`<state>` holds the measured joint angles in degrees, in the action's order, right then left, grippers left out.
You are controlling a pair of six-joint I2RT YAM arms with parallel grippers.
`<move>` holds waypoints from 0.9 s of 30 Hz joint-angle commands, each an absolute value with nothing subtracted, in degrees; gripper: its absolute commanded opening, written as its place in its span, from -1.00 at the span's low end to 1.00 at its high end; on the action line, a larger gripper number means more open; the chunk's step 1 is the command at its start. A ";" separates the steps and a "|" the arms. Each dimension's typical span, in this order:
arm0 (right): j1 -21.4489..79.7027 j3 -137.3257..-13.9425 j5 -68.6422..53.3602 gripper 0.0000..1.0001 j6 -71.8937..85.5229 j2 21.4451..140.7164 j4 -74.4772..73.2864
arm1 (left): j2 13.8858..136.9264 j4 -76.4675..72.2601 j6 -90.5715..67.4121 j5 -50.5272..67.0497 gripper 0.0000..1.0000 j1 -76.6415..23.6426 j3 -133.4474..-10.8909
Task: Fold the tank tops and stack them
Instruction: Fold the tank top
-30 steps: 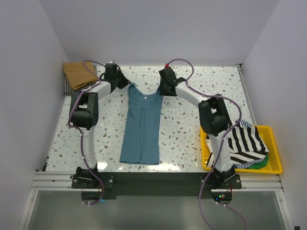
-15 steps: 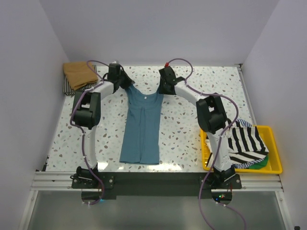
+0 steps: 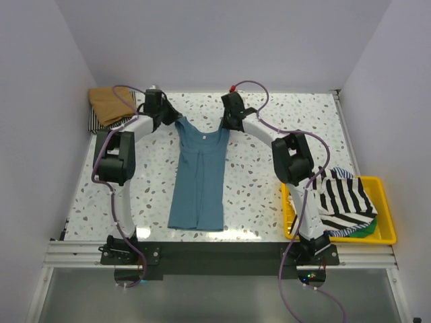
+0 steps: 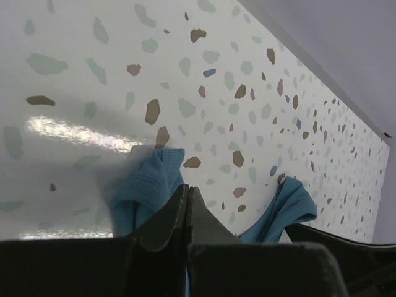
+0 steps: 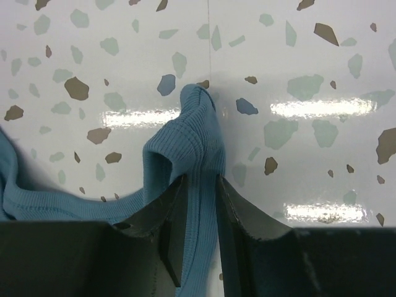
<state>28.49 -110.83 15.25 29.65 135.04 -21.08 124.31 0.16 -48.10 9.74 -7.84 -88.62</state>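
It was a robotics lab test cell: a speckled terrazzo table [image 3: 256, 188] stood boxed in by plain white walls [image 3: 202, 40] behind it and on both its sides, with two cabled robot arms [image 3: 111, 158] bolted to an aluminium rail [image 3: 74, 254] along the table's near edge.

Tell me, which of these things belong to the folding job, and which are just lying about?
Job: teal-blue cloth tank top, spread flat; tan-brown folded cloth top, far left corner; striped cloth under it; black-and-white striped cloth top, near right; green cloth beneath that.
Lying about: yellow plastic tray holding those two; speckled white tabletop.
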 commanded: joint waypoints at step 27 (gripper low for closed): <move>28.74 -116.19 11.52 -0.17 29.89 134.04 -16.97 | 126.04 -5.97 -46.76 9.66 -1.00 -2.81 -83.76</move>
